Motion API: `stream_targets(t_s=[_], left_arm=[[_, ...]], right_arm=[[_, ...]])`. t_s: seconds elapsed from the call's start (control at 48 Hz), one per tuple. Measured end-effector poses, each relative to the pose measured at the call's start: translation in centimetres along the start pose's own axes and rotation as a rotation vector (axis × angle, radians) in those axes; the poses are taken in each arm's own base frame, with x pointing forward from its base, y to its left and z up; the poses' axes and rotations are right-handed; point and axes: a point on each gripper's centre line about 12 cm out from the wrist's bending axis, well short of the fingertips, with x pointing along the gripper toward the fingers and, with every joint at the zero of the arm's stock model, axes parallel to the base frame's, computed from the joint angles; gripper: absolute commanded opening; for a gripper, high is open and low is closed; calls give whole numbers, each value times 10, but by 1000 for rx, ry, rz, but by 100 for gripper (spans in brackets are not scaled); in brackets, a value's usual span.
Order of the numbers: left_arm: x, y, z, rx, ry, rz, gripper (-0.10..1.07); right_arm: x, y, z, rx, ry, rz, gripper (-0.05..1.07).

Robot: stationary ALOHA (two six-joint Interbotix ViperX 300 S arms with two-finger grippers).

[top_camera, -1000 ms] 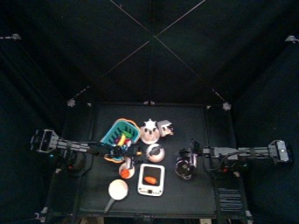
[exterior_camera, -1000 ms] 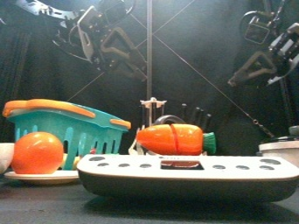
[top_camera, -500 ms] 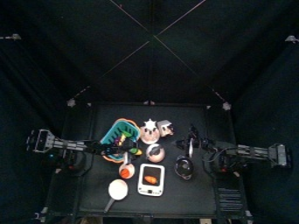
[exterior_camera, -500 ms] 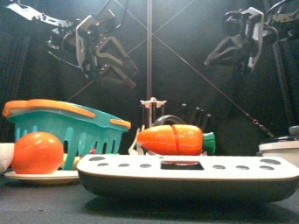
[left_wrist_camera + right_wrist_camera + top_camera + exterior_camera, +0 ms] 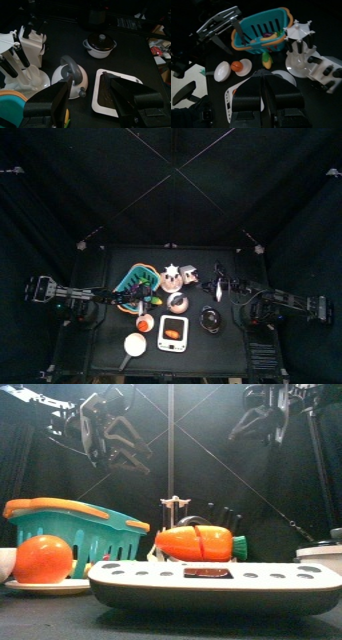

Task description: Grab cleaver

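Observation:
A small pale grey flat piece (image 5: 190,277), which I take for the cleaver, hangs from my right gripper near the white knife holder behind the kettle (image 5: 178,303). In the wrist views the holder (image 5: 23,55) (image 5: 314,67) shows several black handles; no blade can be told apart. My right gripper (image 5: 218,287) hangs high over the table just right of the holder, jaws closed on this piece; it also shows in the front view (image 5: 267,409). My left gripper (image 5: 140,306) is open and empty (image 5: 93,107) near the teal basket, raised (image 5: 107,429).
A teal basket (image 5: 136,280) stands at the back left. A white device (image 5: 174,341) with an orange carrot-like item (image 5: 198,542) lies in front. A dark pot (image 5: 211,318) is right of the kettle. A white plate (image 5: 135,344) and an orange ball (image 5: 43,556) lie front left.
My right gripper has moved toward the back, from beside the pot to near the knife holder. My left arm has shifted slightly.

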Motion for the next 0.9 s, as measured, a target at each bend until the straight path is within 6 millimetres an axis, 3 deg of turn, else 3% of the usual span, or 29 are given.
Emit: stream_targets(t_s=[0.125, 0.271, 0.417, 0.583, 0.688, 0.896], left_arm=[[0, 1, 0, -2, 1, 3, 88], [-1, 3, -3, -2, 7, 7, 87], [0, 3, -4, -4, 4, 10, 87], [0, 3, -1, -5, -8, 14, 87], [0, 3, 0, -5, -11, 14, 87], [0, 3, -1, -8, -8, 14, 87]], right_arm=[[-1, -10, 15, 18, 11, -43, 34], [-9, -11, 30, -62, -93, -55, 34], [-23, -9, 23, -131, -252, -31, 34], [-41, -6, 9, -33, -343, 34, 35], [-34, -6, 2, 13, -275, 46, 36], [1, -15, -7, 43, -148, 10, 41]])
